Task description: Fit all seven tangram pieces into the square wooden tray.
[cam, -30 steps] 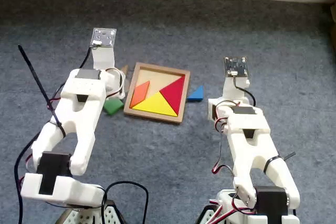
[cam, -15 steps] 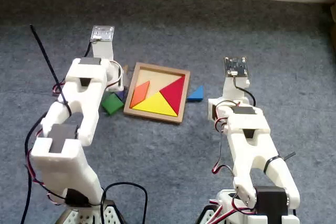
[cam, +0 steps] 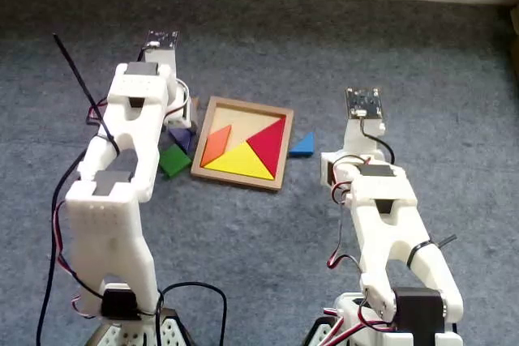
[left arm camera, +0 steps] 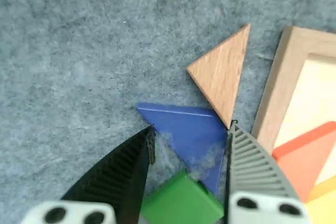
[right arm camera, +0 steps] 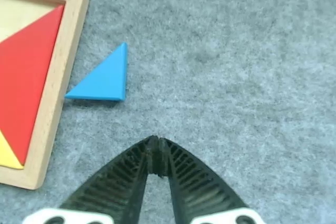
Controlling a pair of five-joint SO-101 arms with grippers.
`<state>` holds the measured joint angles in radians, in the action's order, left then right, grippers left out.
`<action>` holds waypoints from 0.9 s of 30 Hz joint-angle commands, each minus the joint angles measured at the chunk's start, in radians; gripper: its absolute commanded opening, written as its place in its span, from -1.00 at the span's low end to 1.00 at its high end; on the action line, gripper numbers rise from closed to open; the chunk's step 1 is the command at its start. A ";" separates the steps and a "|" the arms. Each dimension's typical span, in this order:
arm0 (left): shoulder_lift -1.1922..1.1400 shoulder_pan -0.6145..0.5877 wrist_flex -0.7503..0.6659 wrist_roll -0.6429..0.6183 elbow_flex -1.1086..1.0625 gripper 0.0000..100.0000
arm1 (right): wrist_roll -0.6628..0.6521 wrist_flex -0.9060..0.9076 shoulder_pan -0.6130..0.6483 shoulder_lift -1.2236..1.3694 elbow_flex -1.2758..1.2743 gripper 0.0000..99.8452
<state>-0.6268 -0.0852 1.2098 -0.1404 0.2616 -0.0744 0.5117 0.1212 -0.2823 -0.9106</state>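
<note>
**A:** Jaws on the left end effector (left arm camera: 191, 128): how do they stand?

**B:** Spread wide, holding nothing. They straddle the dark blue triangle (left arm camera: 181, 119), one tip at each side, probably so that a pinch catches its edges.

**A:** And around it?

**B:** The green piece (left arm camera: 181, 203) lies against its near side, between the jaws. The wooden triangle (left arm camera: 220, 74) lies just beyond, and its point seems to meet the blue corner. The tray (cam: 247, 106) is just to the right. That crowding is likely why the approach is from above.

**A:** The tray itself?

**B:** It sits mid-worktop (cam: 268, 241) and holds the orange piece (cam: 215, 145), red triangle (cam: 268, 139) and yellow triangle (cam: 239, 164). Bare wood shows at the far left. The light blue triangle (right arm camera: 105, 77) waits just off the right rim.

**A:** The arms?

**B:** The left arm (cam: 130, 143) is stretched far out, its wrist tipped down over the loose pieces. The right arm (cam: 381, 208) sits folded back, with the right end effector (right arm camera: 157, 153) pressed closed on nothing over bare felt, near the light blue triangle. It looks parked there, clear of the tray.
</note>
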 commanded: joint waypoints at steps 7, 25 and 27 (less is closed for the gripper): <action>-0.117 -0.013 0.149 -0.002 0.223 -0.55 | 0.003 -0.021 0.018 -0.047 0.007 -0.98; -0.303 -0.047 0.433 -0.008 0.538 -0.46 | 0.003 -0.021 0.018 -0.047 0.007 -0.98; -0.306 -0.058 0.428 -0.009 0.538 -0.44 | 0.003 -0.021 0.018 -0.047 0.007 -0.98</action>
<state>-0.9383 -0.1204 1.6180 -0.1465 0.7725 -0.0744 0.5117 0.1212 -0.2823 -0.9106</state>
